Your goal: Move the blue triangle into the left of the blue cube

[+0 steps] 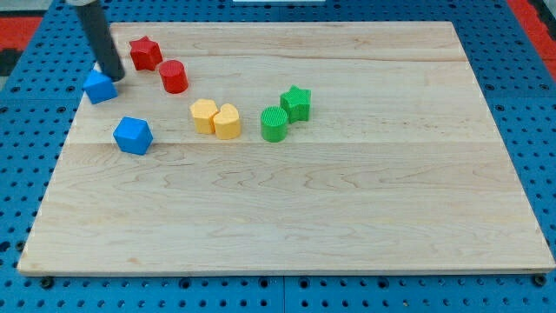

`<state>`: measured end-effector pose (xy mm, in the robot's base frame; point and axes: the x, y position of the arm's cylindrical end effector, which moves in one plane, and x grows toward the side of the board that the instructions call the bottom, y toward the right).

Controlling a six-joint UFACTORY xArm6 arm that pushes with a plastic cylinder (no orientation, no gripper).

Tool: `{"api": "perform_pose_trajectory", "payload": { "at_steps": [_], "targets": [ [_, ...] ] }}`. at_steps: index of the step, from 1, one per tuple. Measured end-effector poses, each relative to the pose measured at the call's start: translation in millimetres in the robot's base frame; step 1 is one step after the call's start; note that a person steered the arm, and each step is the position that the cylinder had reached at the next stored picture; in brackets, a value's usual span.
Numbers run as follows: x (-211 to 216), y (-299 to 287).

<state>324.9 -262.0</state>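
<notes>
My tip (115, 75) touches the blue triangle (100, 87) at its upper right, near the tabletop (347, 217) top-left corner. Blue cube (133, 135) lies below-right. No fingers on this rig. Push step underway; next, shove the triangle downward, stopping left of the cube.

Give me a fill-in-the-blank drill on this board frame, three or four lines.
1. My tip sits at the upper right edge of the small blue ____ block.
2. The blue cube block lies toward the view's ____ from that block.
3. The two yellow blocks sit side by side, ____ each other.
4. The red star block lies to the view's ____ of the red cylinder block.

Missing words: triangle; bottom; touching; left
</notes>
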Motion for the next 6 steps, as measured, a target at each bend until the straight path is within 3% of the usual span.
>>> {"api": "perform_pose_trajectory", "payload": {
  "at_steps": [2,3,4,6],
  "targets": [
    [-31.3,-30.8],
    [6.9,-24.3],
    [50.1,24.6],
    [23.6,-15.4]
  ]
}}
